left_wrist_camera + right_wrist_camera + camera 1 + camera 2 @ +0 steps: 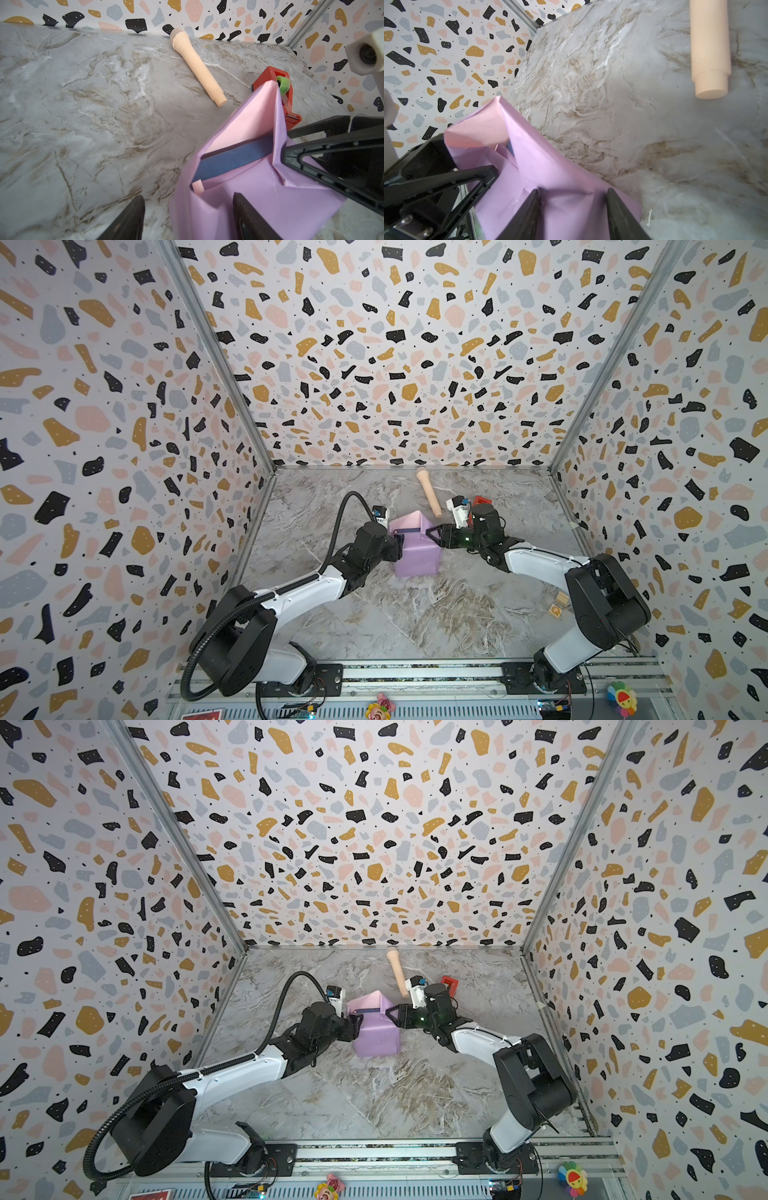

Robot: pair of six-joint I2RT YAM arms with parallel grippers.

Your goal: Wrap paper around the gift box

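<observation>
The gift box (232,160) lies mid-table inside the paper (415,556), lilac outside and pink inside. Only a navy strip of the box shows at the far end in both top views (405,529) (368,1009). A far flap of the paper (259,116) stands up. My left gripper (188,197) is open at the parcel's left side: one finger rests on the paper, the other hangs over bare marble. My right gripper (573,191) is at the right side (431,536), its fingers apart with lilac paper (550,166) bulging between them.
A beige toy microphone (428,493) lies behind the parcel, reaching toward the back wall. A red tape dispenser (276,76) with a green roll stands at the back right, behind my right arm. Small wooden blocks (557,605) sit by the right wall.
</observation>
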